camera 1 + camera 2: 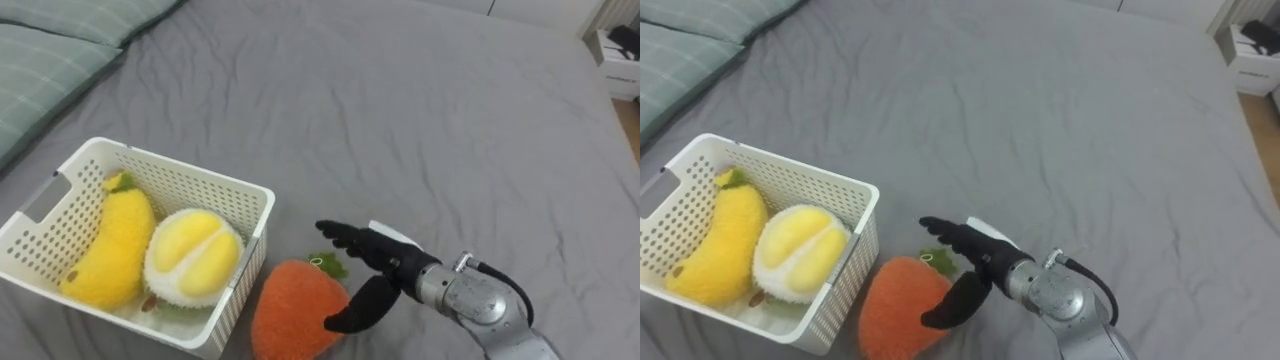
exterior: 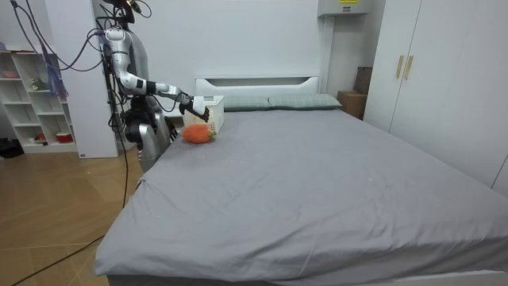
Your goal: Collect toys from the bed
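Orange plush carrot toy (image 1: 290, 320) is lying against the white perforated plastic basket (image 1: 180, 166) on the grey bed (image 1: 400, 120), and the right hand (image 1: 388, 262), with fingers (image 1: 345, 238) spread wide, is risking rolling it away.

soft, even, fairly bright light falls across the grey bed (image 1: 420, 110); its creases hold faint shadows. deeper shade gathers inside the white basket (image 1: 190, 168), at the bed's near edge.

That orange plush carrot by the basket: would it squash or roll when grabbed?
Probably soft and light: the orange plush carrot looks fuzzy and stuffed. It would likely squash under the right hand. Its rounded body might roll slightly.
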Tool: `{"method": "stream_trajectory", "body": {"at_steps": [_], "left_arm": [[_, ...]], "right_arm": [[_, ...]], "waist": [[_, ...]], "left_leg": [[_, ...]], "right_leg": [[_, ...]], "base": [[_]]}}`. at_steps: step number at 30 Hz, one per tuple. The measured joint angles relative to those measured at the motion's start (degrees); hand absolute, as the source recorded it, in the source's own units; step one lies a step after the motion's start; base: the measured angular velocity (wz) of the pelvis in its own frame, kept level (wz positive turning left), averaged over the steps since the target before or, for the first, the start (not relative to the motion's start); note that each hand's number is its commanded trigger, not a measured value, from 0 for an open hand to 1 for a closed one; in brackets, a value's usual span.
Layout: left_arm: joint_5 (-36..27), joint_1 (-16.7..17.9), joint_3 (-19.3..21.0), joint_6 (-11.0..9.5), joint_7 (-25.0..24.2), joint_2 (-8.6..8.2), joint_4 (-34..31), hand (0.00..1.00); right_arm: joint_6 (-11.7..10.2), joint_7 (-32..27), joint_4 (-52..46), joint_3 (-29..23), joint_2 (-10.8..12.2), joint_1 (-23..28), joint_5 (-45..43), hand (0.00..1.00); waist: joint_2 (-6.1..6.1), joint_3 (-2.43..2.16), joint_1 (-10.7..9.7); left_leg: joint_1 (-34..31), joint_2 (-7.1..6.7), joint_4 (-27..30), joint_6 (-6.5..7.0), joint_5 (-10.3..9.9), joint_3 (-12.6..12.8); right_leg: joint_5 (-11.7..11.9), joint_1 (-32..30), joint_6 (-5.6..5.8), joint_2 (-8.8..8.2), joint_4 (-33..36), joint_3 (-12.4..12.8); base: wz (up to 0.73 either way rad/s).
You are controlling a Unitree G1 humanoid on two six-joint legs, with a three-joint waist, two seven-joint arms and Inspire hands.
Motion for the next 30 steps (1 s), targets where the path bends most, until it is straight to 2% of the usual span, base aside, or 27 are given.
{"method": "stream_trajectory", "body": {"at_steps": [10,14,18,30], "left_arm": [[-0.43,-0.7,-0.59,-0.96,0.75,-0.03,1.63,0.0],[-0.51,-0.67,-0.58,-1.31,1.38,-0.28,1.73,0.0],[-0.69,-0.43,-0.53,-1.52,1.89,-0.51,1.79,0.0],[0.02,0.19,0.16,-2.27,2.6,-1.31,1.65,0.0]], "right_arm": [[0.08,2.65,0.59,0.87,1.03,0.21,-2.87,0.0],[0.07,2.94,0.58,1.1,2.7,0.96,-8.03,0.0],[0.08,1.45,0.57,1.02,2.74,2.47,-11.59,0.0],[0.0,-3.2,0.78,0.51,2.84,2.42,-16.02,0.0]], "waist": [[0.14,0.28,0.25],[0.13,0.28,0.45],[-0.03,0.15,1.34],[0.37,0.33,1.99]], "left_leg": [[-0.11,0.01,-0.32,0.0,0.0,0.01],[-0.14,0.01,-0.41,0.0,-0.01,0.22],[-0.71,0.0,-0.4,0.01,0.0,0.28],[-0.7,-0.02,-0.41,0.01,0.0,0.04]], "right_leg": [[0.0,-0.12,0.0,0.06,-0.2,-0.03],[0.0,-0.2,0.0,0.07,-0.19,-0.03],[0.01,-0.92,-0.01,0.06,-0.11,0.23],[0.01,-0.88,-0.01,0.05,-0.13,0.07]], "base": [[0.0],[0.0],[-0.03],[0.0]]}}
